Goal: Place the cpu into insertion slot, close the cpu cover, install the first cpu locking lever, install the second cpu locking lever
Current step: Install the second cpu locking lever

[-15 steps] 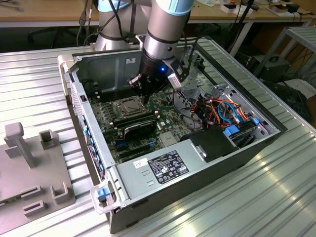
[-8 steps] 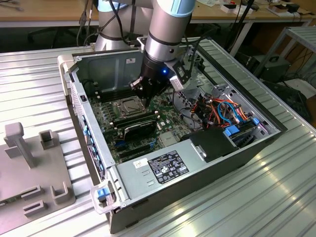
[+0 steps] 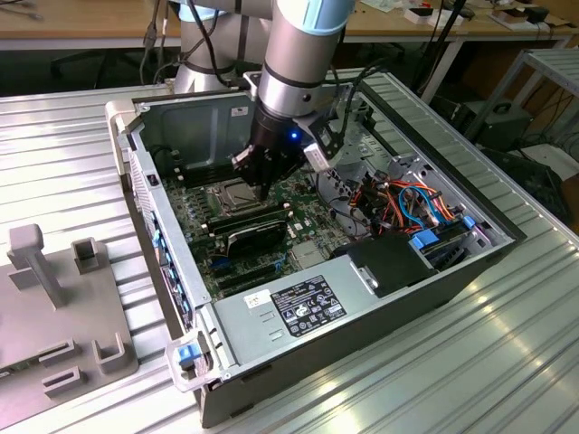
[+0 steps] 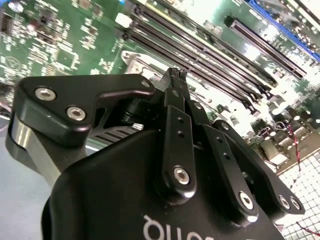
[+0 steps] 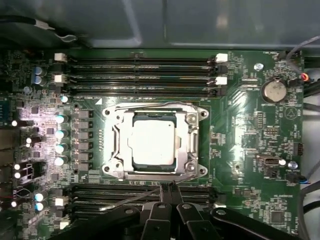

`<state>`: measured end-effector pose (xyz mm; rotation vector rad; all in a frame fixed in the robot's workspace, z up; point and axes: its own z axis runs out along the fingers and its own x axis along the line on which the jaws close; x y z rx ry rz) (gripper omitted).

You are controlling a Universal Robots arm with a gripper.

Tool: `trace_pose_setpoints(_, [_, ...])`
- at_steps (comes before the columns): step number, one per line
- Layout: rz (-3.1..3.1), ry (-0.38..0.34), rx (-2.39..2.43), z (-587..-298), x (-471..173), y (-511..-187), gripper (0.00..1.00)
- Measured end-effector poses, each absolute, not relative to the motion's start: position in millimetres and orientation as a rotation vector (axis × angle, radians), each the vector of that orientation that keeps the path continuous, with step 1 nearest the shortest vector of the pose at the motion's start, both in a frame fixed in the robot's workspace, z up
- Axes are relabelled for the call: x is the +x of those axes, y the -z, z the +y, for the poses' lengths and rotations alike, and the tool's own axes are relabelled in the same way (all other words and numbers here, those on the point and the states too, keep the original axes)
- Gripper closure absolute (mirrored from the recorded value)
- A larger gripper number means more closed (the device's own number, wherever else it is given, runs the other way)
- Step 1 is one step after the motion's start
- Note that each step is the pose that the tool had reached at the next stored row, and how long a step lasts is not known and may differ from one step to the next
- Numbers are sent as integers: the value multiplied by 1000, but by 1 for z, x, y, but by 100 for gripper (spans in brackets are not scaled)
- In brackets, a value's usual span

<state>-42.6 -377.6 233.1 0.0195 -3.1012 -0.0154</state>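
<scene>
In the exterior view, a grey fixture block [image 3: 54, 307] rests on the ribbed metal tabletop [image 3: 54, 154] at the exterior view's left. To its right lies an open computer case [image 3: 317, 262] with the green circuit board [image 3: 308, 203] exposed inside. The arm [image 3: 303, 45] descends into the case from above, and the tool [image 3: 262, 188] hangs just over the board at the socket area. Further toward the exterior view's right, a bundle of coloured cables [image 3: 407, 203] sits beside a black drive bay [image 3: 393, 262], with the power supply [image 3: 298, 303] along the near wall of the case.

In the first wrist view, the cpu [image 5: 152, 144] lies flat in the insertion slot [image 5: 116, 145], silvery top plate facing up. The cpu cover [image 5: 192, 142] is folded down around the chip, its window framing the plate. A thin wire lever [image 5: 127, 200] runs along the socket edge nearest the tool. The tool [image 5: 170, 189] is positioned just beside that edge, fingertips pressed together with no visible gap and nothing clamped between them. Long black memory slots [image 5: 140, 75] flank the socket on two sides.

In the second wrist view, the fingers [image 4: 175, 95] meet at their tips over the board.
</scene>
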Motion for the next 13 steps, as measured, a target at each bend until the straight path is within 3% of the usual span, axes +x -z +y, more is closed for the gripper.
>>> trace_pose_setpoints(13, [-3101, 13, 24, -374, -71, -223, 89])
